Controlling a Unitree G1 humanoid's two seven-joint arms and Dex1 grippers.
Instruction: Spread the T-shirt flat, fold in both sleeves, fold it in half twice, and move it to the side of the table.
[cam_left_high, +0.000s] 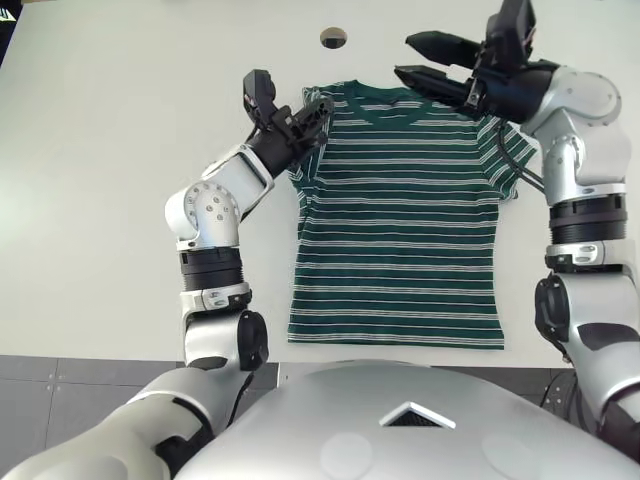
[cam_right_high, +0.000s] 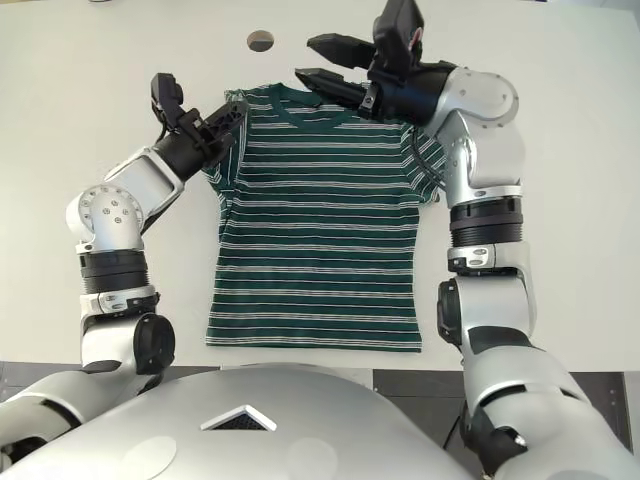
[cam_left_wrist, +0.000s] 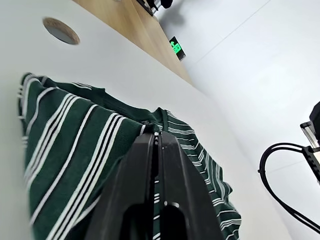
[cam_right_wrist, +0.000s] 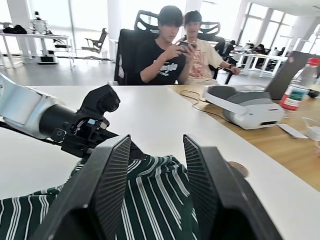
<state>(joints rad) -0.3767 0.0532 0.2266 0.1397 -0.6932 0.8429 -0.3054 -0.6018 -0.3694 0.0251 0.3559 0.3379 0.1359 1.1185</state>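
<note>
A green T-shirt (cam_left_high: 400, 220) with white stripes lies spread on the white table (cam_left_high: 120, 150), collar away from me, hem near the front edge. My left gripper (cam_left_high: 318, 112) is at the shirt's left shoulder, its fingers (cam_left_wrist: 157, 165) shut on the fabric by the left sleeve, which is bunched inward there. My right gripper (cam_left_high: 403, 55) hovers open above the collar and right shoulder, with nothing between its ridged pads (cam_right_wrist: 112, 185). The right sleeve (cam_left_high: 505, 160) lies flat, pointing outward.
A round grommet hole (cam_left_high: 333, 38) sits in the table just beyond the collar. A black cable (cam_left_high: 522, 165) from my right arm hangs over the right sleeve. Bare table stretches to the left of the shirt. A wooden desk with a headset (cam_right_wrist: 245, 107) stands beyond.
</note>
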